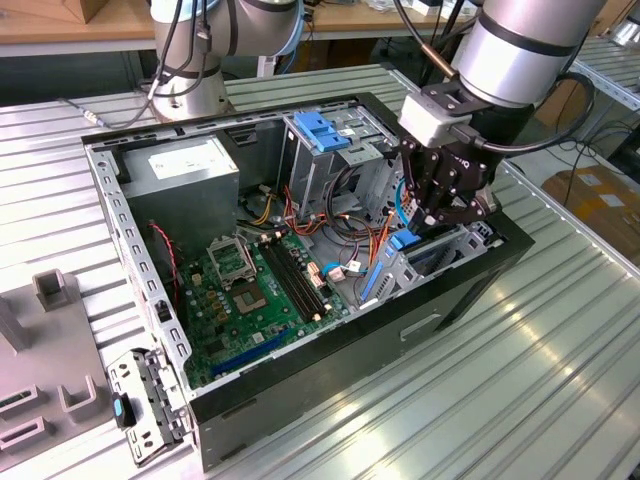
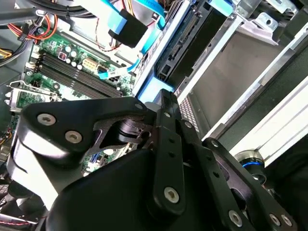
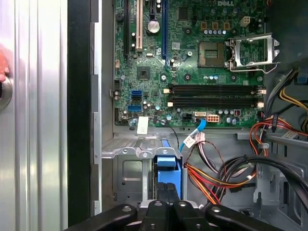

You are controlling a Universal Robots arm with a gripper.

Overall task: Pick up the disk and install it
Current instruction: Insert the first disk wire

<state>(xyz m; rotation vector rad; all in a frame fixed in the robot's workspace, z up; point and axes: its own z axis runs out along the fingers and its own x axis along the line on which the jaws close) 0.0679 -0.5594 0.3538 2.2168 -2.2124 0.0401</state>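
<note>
Lying lengthwise in bay [image 1: 468, 238], disk [image 1: 430, 258], blue end [image 1: 402, 241] at pincer [image 3: 167, 206]

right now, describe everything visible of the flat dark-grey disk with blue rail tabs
The flat dark-grey disk sits tilted inside the silver metal drive bay at a corner of the open black computer case. Bright blue plastic rails line its edges. The black gripper is right at its blue end.

Your table [image 1: 520, 390] is ribbed bare metal with a bright sheen. The case [image 1: 330, 370] is matt black outside, dull grey sheet metal inside. The disk [image 3: 168, 171] carries smooth blue plastic; the gripper [image 3: 166, 207] is matt black.
</note>
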